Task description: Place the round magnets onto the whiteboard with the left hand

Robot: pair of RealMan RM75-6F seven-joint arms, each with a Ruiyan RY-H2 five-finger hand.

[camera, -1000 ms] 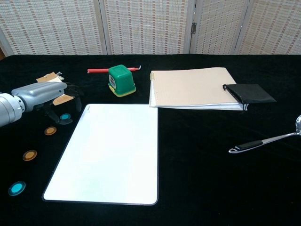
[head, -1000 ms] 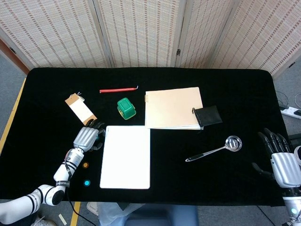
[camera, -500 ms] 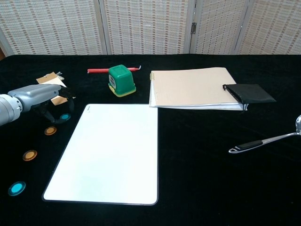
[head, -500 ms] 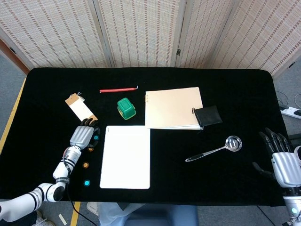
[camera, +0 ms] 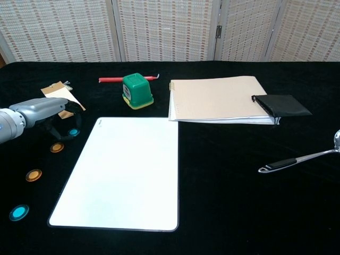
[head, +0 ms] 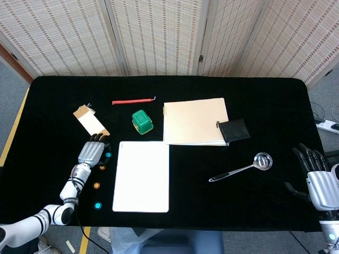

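The whiteboard lies flat with nothing on it. Left of it, in a loose line on the black cloth, lie a teal magnet, an orange magnet, a second orange magnet and a second teal magnet. My left hand hangs low just left of the first teal magnet, fingers bent down beside it and holding nothing. At the table's right edge my right hand rests with its fingers spread and nothing in it.
A tan tag lies just beyond my left hand. Behind the whiteboard stand a green box and a red pen. A notebook, a black pouch and a metal spoon lie to the right.
My left hand has drawn back to the left, away from the whiteboard's edge, uncovering the first teal magnet. The magnets and my right hand have not moved.
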